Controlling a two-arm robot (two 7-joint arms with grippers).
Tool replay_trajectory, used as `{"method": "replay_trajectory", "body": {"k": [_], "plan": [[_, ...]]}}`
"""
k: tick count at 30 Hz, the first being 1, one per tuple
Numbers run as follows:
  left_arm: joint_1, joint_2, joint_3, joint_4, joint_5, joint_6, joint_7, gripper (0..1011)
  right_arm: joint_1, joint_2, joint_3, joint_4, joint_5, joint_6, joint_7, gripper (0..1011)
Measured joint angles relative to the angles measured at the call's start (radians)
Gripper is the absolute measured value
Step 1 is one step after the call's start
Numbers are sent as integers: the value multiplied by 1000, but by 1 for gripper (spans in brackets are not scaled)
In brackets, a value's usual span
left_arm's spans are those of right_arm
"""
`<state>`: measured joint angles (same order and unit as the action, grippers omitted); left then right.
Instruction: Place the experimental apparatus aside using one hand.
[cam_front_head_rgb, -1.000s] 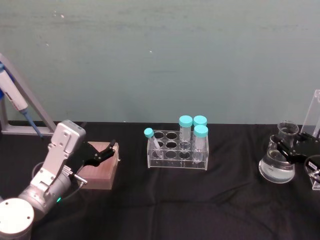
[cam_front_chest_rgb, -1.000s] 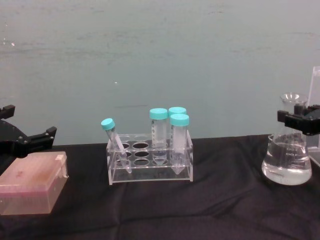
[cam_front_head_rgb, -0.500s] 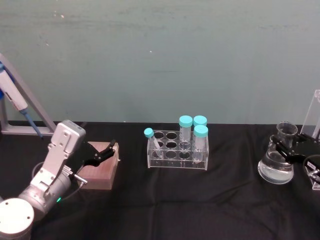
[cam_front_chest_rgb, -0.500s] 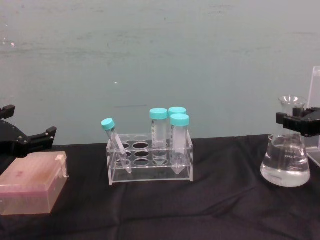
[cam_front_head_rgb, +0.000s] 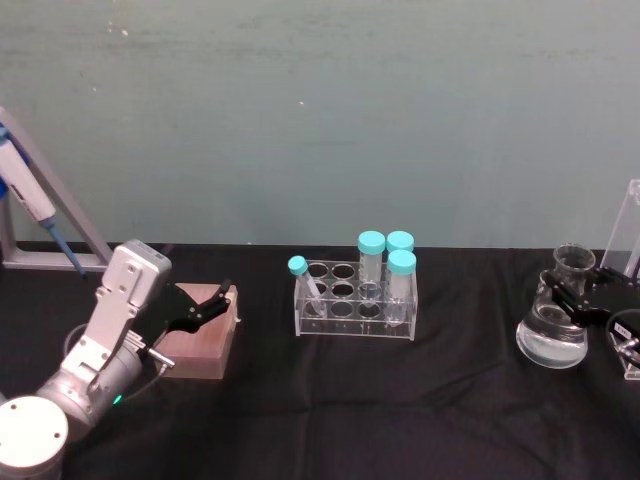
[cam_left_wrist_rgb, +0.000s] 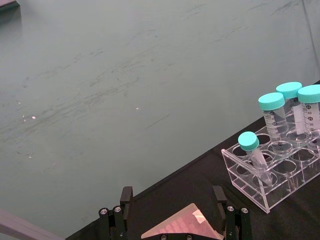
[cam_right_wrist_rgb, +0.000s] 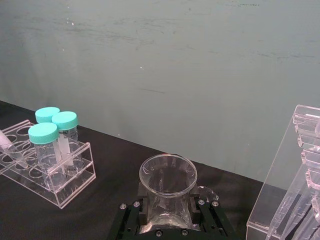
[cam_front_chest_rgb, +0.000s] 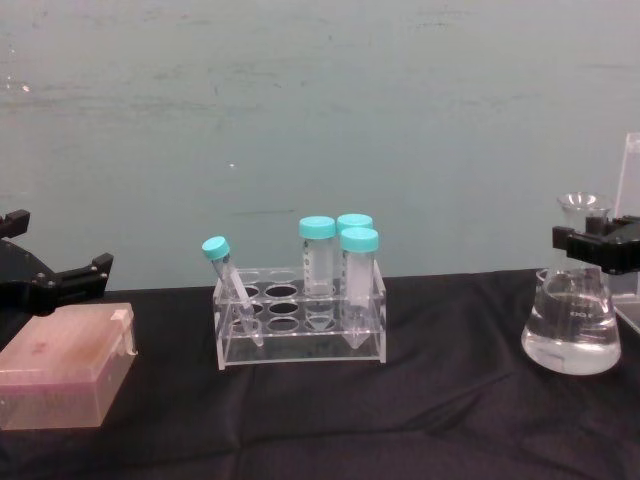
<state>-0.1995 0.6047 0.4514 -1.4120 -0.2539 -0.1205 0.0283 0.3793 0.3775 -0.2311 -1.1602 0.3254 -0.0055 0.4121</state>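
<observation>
Black-clothed worktop (cam_front_head_rgb: 330, 400) spans the scene, teal wall behind. Left arm (cam_front_head_rgb: 100, 350) sits at the left side, left gripper (cam_front_head_rgb: 205, 305) over a pink-brown box (cam_front_chest_rgb: 65, 365), fingers (cam_left_wrist_rgb: 125, 200) spread wide apart, holding nothing. Clear tube rack (cam_front_chest_rgb: 300, 320) stands mid-worktop with three upright teal-capped tubes (cam_front_chest_rgb: 340, 265) and one smaller teal-capped tube (cam_front_chest_rgb: 228, 285) leaning at its left end. Conical flask (cam_front_chest_rgb: 570, 325) with clear liquid is at the far right of the worktop, base looks down on the cloth in the chest view. Right gripper (cam_front_chest_rgb: 598, 243) is at the flask neck, fingers (cam_right_wrist_rgb: 200, 212) pinching the neck on both sides just under the rim. Clear acrylic stand (cam_right_wrist_rgb: 290, 190) is just beside the flask, on its right. Blue-and-white pipette (cam_front_head_rgb: 30, 210) hangs on a grey stand at the far left edge
</observation>
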Motion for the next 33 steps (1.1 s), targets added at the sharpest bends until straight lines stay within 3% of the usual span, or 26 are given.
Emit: {"method": "replay_trajectory", "body": {"k": [16, 20, 29, 33], "plan": [[0, 0, 0, 0, 0, 0, 0, 1000, -1, 1, 0, -2, 0, 0, 0, 457], [0, 0, 0, 0, 0, 0, 0, 1000, -1, 1, 0, -3, 1, -1, 0, 526], [0, 0, 0, 0, 0, 0, 0, 1000, -2, 1, 0, -3, 1, -1, 0, 836], [0, 0, 0, 0, 0, 0, 0, 1000, -2, 1, 0, -3, 1, -1, 0, 921]]}}
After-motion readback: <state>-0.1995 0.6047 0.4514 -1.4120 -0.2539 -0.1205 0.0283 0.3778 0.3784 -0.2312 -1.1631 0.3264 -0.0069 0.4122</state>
